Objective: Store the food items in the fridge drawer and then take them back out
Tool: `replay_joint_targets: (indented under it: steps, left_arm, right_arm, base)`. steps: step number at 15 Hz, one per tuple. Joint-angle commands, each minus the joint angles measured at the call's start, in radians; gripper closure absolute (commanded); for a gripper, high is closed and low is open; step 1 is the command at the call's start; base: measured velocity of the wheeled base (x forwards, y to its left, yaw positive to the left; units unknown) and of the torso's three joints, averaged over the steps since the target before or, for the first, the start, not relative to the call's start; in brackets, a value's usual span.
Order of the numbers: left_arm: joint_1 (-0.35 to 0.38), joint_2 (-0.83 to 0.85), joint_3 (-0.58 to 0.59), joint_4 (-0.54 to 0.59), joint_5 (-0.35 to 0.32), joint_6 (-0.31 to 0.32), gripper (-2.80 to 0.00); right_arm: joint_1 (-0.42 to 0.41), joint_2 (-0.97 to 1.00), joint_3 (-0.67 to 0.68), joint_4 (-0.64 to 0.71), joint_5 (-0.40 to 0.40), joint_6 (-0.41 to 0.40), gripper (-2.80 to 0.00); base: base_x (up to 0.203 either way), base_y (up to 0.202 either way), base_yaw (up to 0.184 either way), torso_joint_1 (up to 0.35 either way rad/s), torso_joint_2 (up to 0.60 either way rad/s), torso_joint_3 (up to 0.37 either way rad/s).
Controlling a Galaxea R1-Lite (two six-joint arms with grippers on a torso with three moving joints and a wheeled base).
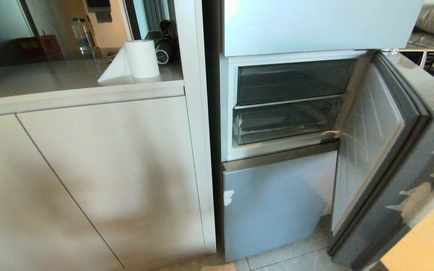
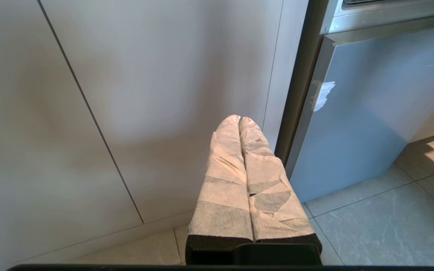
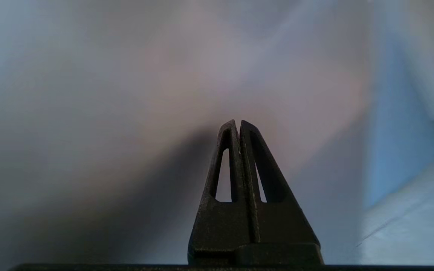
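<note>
Standing open at the right, the fridge door (image 1: 382,150) shows two clear bins inside. The lower one looks like the fridge drawer (image 1: 285,120); it is pushed in. It looks stiff, smooth and light, and its thick front lip seems the best place to pull. No red fruits are in sight. On the surface (image 1: 51,75) a paper roll (image 1: 141,58) sits near its right edge. The left gripper (image 2: 239,119), wrapped in paper, is closed and holds nothing, low by the cupboard. The right gripper (image 3: 237,122) is closed and bare too.

Head camera looks down at the open fridge (image 1: 288,109); left wrist shares its lower door (image 2: 360,113).
</note>
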Motion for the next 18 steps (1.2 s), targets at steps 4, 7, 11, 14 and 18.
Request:
replay_joint_targets:
  steps: [4, 7, 11, 14, 18]
  left_arm:
    - [0.001, -0.001, 0.002, -0.001, 0.001, 0.000, 0.00]
    - [0.001, 0.000, 0.002, 0.000, 0.001, 0.000, 0.00]
    - [-0.001, 0.000, 0.002, 0.000, 0.001, 0.000, 0.00]
    - [0.000, 0.000, 0.002, -0.001, 0.001, 0.000, 0.00]
    - [0.000, -0.001, 0.002, -0.001, 0.001, 0.000, 0.00]
  right_arm:
    - [0.534, 0.051, -0.068, -0.006, -0.203, -0.004, 0.00]
    - [0.646, 0.240, -0.202, -0.023, -0.238, -0.038, 0.00]
    - [0.659, 0.314, -0.214, -0.178, -0.226, -0.057, 0.00]
    - [0.641, 0.355, -0.261, -0.185, -0.227, -0.057, 0.00]
    - [0.639, 0.546, -0.462, -0.205, -0.227, -0.048, 0.00]
  base:
    - [0.000, 0.000, 0.000, 0.000, 0.00, 0.000]
    - [0.000, 0.000, 0.000, 0.000, 0.00, 0.000]
    - [0.000, 0.000, 0.000, 0.000, 0.00, 0.000]
    - [0.000, 0.000, 0.000, 0.000, 0.00, 0.000]
    - [0.000, 0.000, 0.000, 0.000, 0.00, 0.000]
